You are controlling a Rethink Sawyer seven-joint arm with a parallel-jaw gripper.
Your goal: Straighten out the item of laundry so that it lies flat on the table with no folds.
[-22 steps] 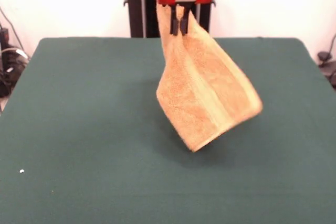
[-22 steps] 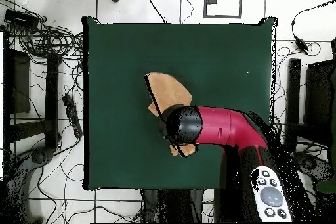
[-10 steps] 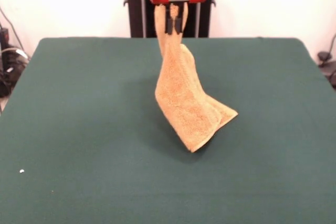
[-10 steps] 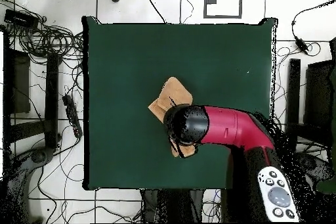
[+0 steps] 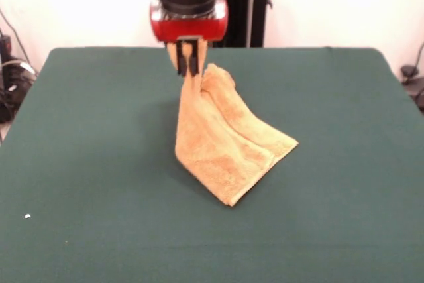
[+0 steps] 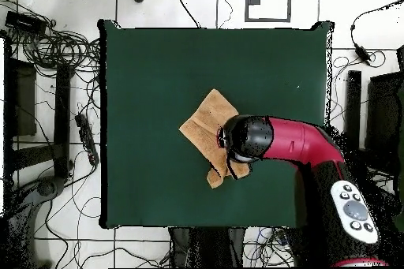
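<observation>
- Gripping the towel (image 5: 225,147): gripper (image 5: 189,65) is clamping narrow on a bunched top edge of the cloth, fingers (image 5: 183,64) pointing straight down.
- Arm (image 6: 296,141) is reaching in over the table (image 5: 79,130); in the overhead view its round black wrist is covering part of the towel (image 6: 207,126).
- Towel is hanging partly lifted: pinched end is sitting above the table, the rest is sloping down like a tent and resting on the green top.
- Lower part is lying on the table as a folded wedge; in the front view one corner is pointing toward the near edge and another toward the right edge.
- Layers are stacking visibly along that right-hand corner, so the cloth is doubled over, not flat.
- A ridge of loose folds is running down from the gripper toward the right corner.
- Location: towel is sitting around the middle of the table, well clear of all four edges.
- Overhead view: the exposed cloth is showing as a tilted diamond beside the wrist, with a small flap sticking out from under the wrist toward the table edge at the robot's side.
- Cables (image 6: 55,53) are lying on the floor beside the table.
</observation>
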